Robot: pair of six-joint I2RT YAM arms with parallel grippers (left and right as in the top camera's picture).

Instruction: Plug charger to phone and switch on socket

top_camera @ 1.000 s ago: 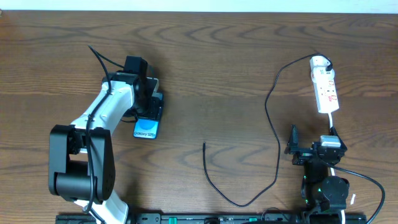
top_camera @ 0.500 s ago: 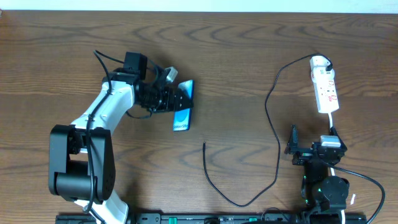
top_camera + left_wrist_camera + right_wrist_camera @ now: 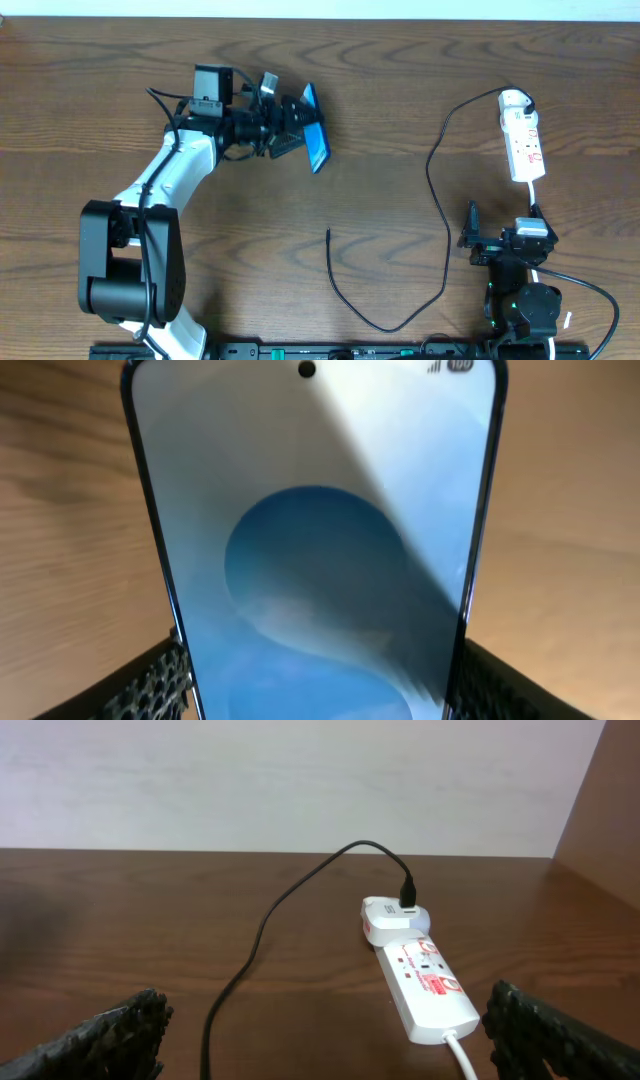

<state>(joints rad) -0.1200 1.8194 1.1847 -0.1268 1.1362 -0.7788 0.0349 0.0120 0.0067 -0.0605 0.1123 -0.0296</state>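
Observation:
My left gripper (image 3: 290,131) is shut on the phone (image 3: 316,141), gripping its two long edges and holding it tilted above the table's back left. In the left wrist view the phone's light-blue screen (image 3: 320,560) fills the frame between the fingers (image 3: 150,685). The charger (image 3: 437,205) is a thin black cable that runs from the socket (image 3: 524,140) in a loop to its free tip (image 3: 328,233) at the table's middle. My right gripper (image 3: 500,245) is open and empty, just in front of the socket (image 3: 425,985), with the cable (image 3: 258,932) ahead of it.
The socket's white cord (image 3: 537,195) runs down toward the right arm's base. A pale wall (image 3: 300,780) rises behind the table's far edge. The left arm (image 3: 160,190) stretches across the table's left side.
My left gripper has lifted the phone off the table at the left and carried it right and toward the back, turning it up on its edge. The right arm has not moved.

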